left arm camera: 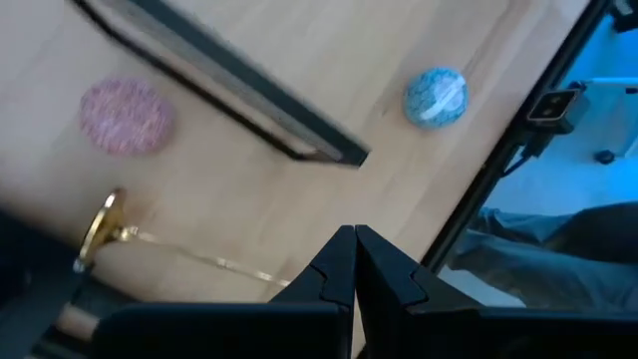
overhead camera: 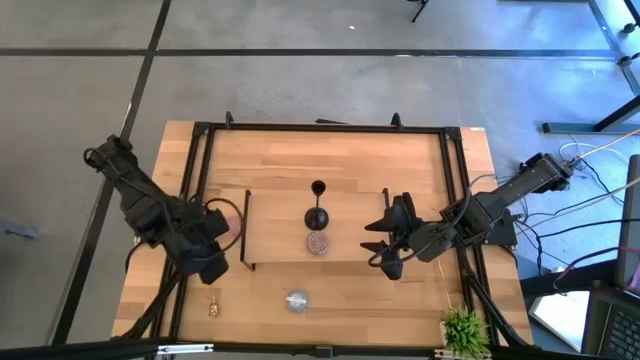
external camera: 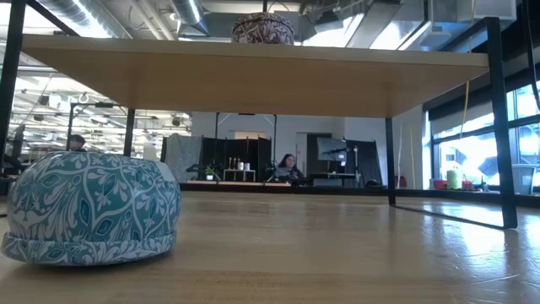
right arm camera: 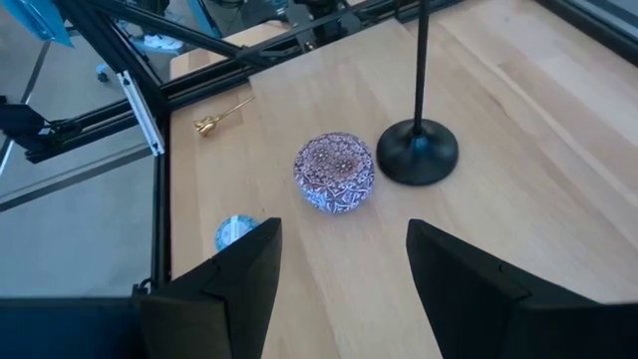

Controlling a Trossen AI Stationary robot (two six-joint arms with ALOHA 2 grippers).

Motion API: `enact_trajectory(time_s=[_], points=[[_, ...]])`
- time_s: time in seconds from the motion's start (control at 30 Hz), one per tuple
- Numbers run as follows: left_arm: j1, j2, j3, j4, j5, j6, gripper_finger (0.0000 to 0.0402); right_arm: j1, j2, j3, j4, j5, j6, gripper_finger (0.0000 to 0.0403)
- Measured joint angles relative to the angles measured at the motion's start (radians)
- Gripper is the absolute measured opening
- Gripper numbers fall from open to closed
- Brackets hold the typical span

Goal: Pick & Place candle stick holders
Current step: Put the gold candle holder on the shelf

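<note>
A black candle stick holder (overhead camera: 318, 205) stands upright on its round foot (right arm camera: 417, 152) on the raised wooden board (overhead camera: 280, 225). A mauve glittery round (right arm camera: 335, 172) sits just in front of it. On the table lie a pale blue round (overhead camera: 297, 300), a pink round (left arm camera: 127, 116) by the board's left rail, and a gold stem (left arm camera: 150, 239) on its side. My left gripper (left arm camera: 356, 269) hovers shut above the table near the gold stem. My right gripper (right arm camera: 339, 269) hangs open over the board's right end, facing the mauve round, nothing between its fingers.
The board has black end rails (left arm camera: 229, 85) and stands on legs above the table (external camera: 278, 253). A black frame (overhead camera: 195, 180) rings the table. A small green plant (overhead camera: 465, 328) stands at the near right corner. A person sits far off in the room (external camera: 287, 169).
</note>
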Motion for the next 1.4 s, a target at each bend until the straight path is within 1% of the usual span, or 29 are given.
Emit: enact_trajectory(time_s=[0.17,0.37,0.53,0.67,0.73,0.8,0.87,1.03,1.1,1.2,1.4], points=[[-0.074,0.000,0.000,-0.058,-0.012,-0.133,0.0001,0.000,0.000,0.000,0.000,0.000,0.000,0.0220],[-0.149,0.006,0.000,-0.121,-0.054,-0.302,0.0001,0.000,0.000,0.000,0.000,0.000,0.000,0.0220],[-0.199,0.037,-0.001,-0.213,-0.055,-0.511,0.0001,0.000,0.000,0.000,0.000,0.000,0.000,0.0220],[-0.233,0.043,-0.064,-0.197,-0.038,-0.668,0.0001,0.000,0.000,0.000,0.000,0.000,0.000,0.0220],[-0.243,0.044,-0.116,-0.159,0.012,-0.729,0.0001,0.000,0.000,0.000,0.000,0.000,0.000,0.0220],[-0.249,0.045,-0.175,-0.101,0.065,-0.755,0.0001,0.000,0.000,0.000,0.000,0.000,0.000,0.0220],[-0.253,0.045,-0.235,-0.030,0.094,-0.767,0.0001,0.000,0.000,0.000,0.000,0.000,0.000,0.0220],[-0.246,0.045,-0.375,0.198,0.103,-0.775,0.0001,0.000,0.000,0.000,0.000,-0.001,0.005,0.0220],[-0.244,0.045,-0.420,0.259,0.098,-0.775,0.0001,0.000,0.000,0.000,0.000,-0.001,0.009,0.0220],[-0.245,0.045,-0.459,0.292,0.097,-0.769,0.0001,0.000,0.000,0.000,0.000,-0.004,0.012,0.0220],[-0.254,0.044,-0.472,0.285,0.105,-0.773,0.0001,0.000,0.000,0.000,0.000,-0.013,0.019,0.0220]])
